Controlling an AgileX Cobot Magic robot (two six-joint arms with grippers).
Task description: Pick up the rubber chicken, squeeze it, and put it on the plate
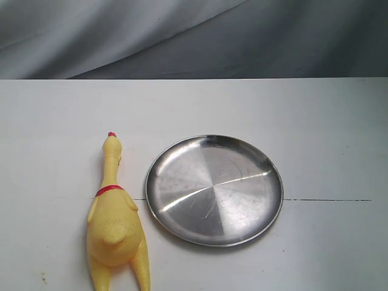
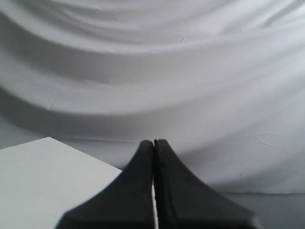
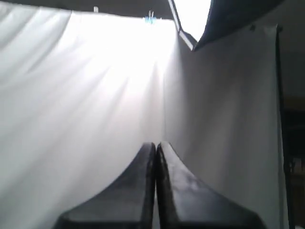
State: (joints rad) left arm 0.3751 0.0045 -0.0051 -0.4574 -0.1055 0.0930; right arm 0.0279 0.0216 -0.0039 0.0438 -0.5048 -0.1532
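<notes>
The yellow rubber chicken lies on the white table at the lower left of the exterior view, red comb tip toward the back, red collar across its thin neck, legs running off the bottom edge. Just to its right sits the round silver plate, with nothing on it. Neither arm shows in the exterior view. My left gripper is shut with nothing between its black fingers, facing a grey cloth backdrop. My right gripper is shut too, holding nothing, pointed at white cloth.
A corner of the white table shows in the left wrist view. Grey draped cloth hangs behind the table's far edge. A thin dark seam runs across the tabletop right of the plate.
</notes>
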